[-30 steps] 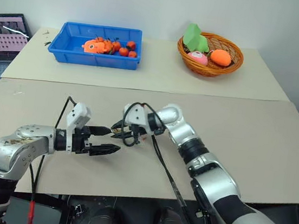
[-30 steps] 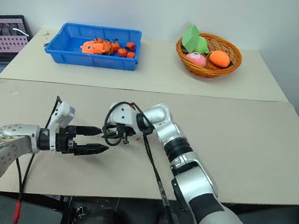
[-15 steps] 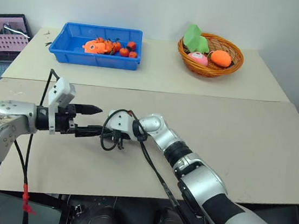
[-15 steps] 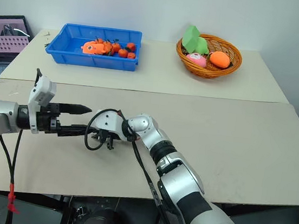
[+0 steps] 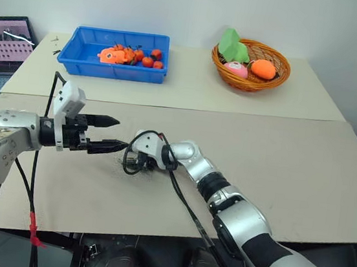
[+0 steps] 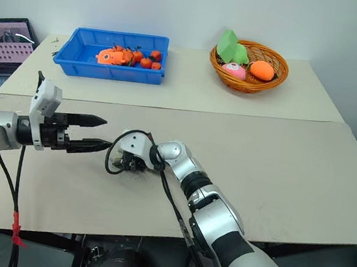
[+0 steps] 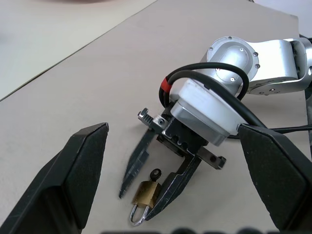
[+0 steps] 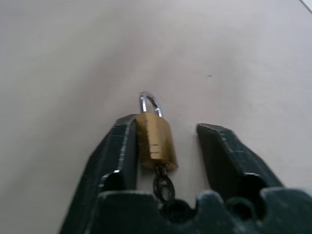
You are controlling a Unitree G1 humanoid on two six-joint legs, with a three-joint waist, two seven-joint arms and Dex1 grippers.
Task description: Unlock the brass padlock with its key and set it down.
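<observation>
My right gripper (image 8: 165,141) stands spread around the padlock (image 8: 155,140), key (image 8: 163,186) in its base, lying near the table's (image 5: 304,168) front-left part, so I'd back straight off without nudging it; my left gripper (image 5: 113,134) hangs spread beside.

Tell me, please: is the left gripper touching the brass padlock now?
Apart. In the left wrist view the left gripper stands open and short of the brass padlock, which lies on the table between the right gripper's opened fingers.
</observation>
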